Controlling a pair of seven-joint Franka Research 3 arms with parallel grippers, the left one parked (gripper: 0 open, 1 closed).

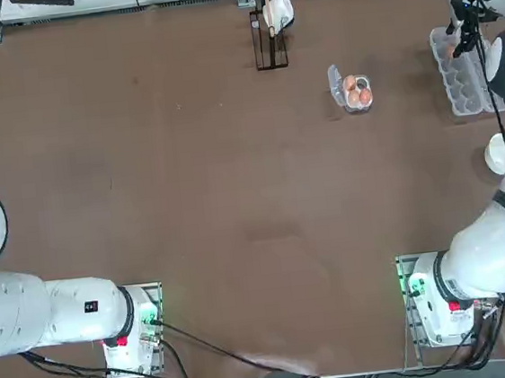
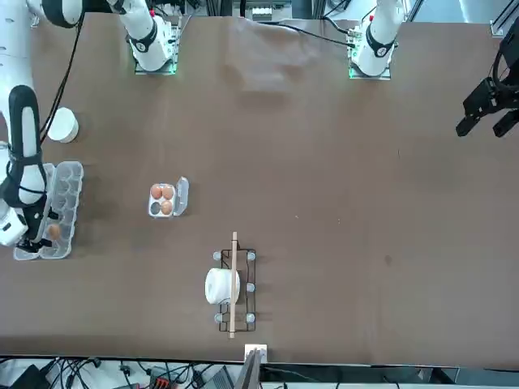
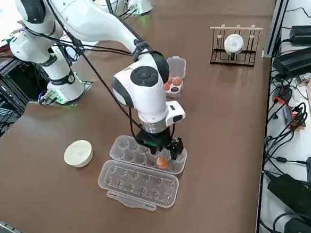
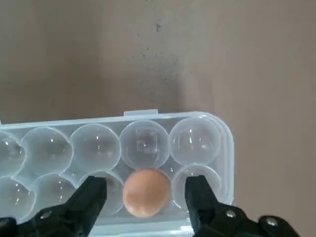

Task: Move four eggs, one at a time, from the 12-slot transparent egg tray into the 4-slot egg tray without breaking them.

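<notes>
Eggs are the business here, and three of them already sit in the 4-slot egg tray (image 1: 356, 91), which lies on the brown table (image 1: 201, 212) well apart from the 12-slot transparent egg tray (image 3: 147, 151), out toward the table's middle. Going from largest to smallest, the table carries the long clear carton with its hinged lid (image 3: 138, 183) folded flat just beside it, a wire rack holding a white roll (image 2: 222, 285) at the far edge, a white bowl near the carton, then the small square tray, then the eggs. The right arm reaches over the carton, and the right gripper (image 4: 145, 195) hangs low over its end cups, jaws spread and gripping nothing, one black finger (image 4: 89, 197) on each side of the last egg (image 4: 145, 191). That egg rests in a cup of the carton's near-end pair of rows; every other cup that shows looks bare. The fingers stand just beside the shell, and they do not touch it yet. The step in hand appears to be the fourth pickup. Doing it well probably means keeping the egg centred between the pads, closing slowly and only until the shell is held, then lifting straight up so it clears the cup walls without scraping or dragging the light carton along.
</notes>
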